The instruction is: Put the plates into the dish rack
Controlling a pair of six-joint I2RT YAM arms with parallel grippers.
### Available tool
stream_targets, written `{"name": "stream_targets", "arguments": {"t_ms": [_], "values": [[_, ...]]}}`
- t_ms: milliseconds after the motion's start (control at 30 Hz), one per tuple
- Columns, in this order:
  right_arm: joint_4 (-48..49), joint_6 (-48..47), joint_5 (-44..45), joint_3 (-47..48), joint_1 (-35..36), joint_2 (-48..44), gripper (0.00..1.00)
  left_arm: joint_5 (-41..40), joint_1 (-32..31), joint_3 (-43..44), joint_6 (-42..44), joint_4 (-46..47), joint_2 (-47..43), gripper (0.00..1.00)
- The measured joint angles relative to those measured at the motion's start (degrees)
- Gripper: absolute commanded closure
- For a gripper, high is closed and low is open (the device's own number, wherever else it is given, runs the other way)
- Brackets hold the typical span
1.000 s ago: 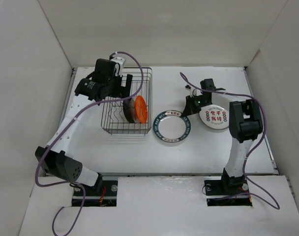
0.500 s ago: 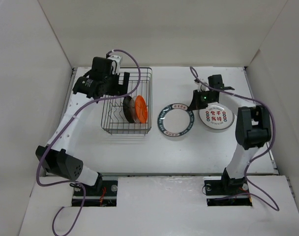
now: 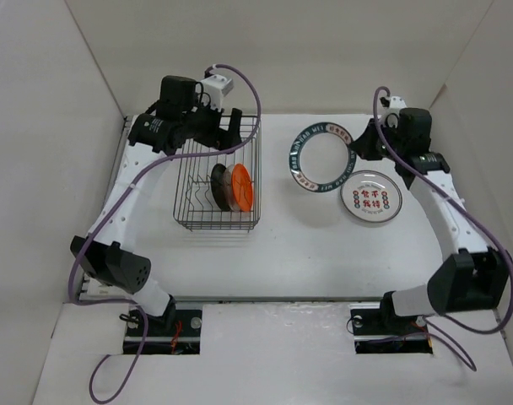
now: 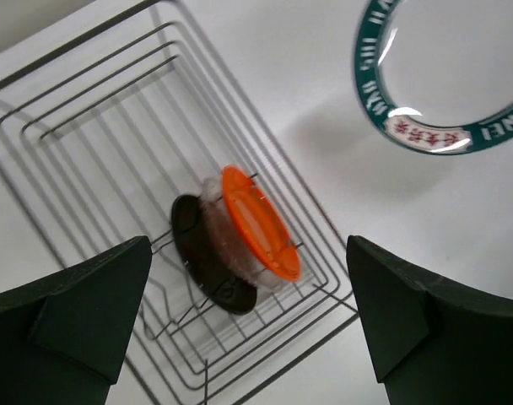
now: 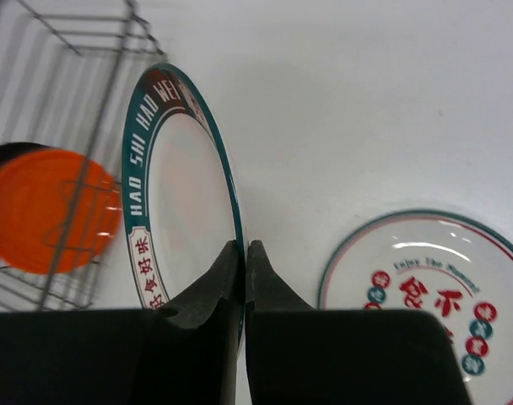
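A: Entry one: the dish rack (image 3: 207, 221), under the left gripper (image 4: 246, 253)?
B: Thin dark metal wire, smooth, giving off a faint sheen. That gripper's spread fingers (image 4: 88, 304) are reading as matt dark plastic.
A: The plates standing inside it?
B: The orange plate (image 4: 258, 224) is looking smooth and satin, plastic-like. The clear plate (image 4: 214, 202) is showing translucent. The black plate (image 4: 202, 253) is showing dull, with little shine.
A: The teal-rimmed plate (image 5: 182, 190), pinched in the right gripper (image 5: 241, 251)?
B: Glossy glazed face, throwing bright highlights. The character plate (image 5: 425, 278), right of those fingers, is shining likewise.
A: The table (image 5: 349, 101)?
B: White, smooth, looking matt.
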Motion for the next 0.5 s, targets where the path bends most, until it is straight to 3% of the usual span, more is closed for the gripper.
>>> {"name": "stream_targets", "arguments": {"t_ms": [167,367,500], "values": [[9.92,4.35,-8.55,-4.02,0.81,-10.14,1.00,10.82,-1.88,3.23,2.64,1.70,3.04,0.00],[20.72,9.51,-18.69,-6.14,2.08,-13.29,1.00,21.27,-2.64,6.75,3.15,2.78,9.64,0.00],[26.01,12.96,-23.54,-7.26,3.52,-12.55,1.00,28.22,-2.64,7.61,2.75,2.89,13.35,0.16]]}}
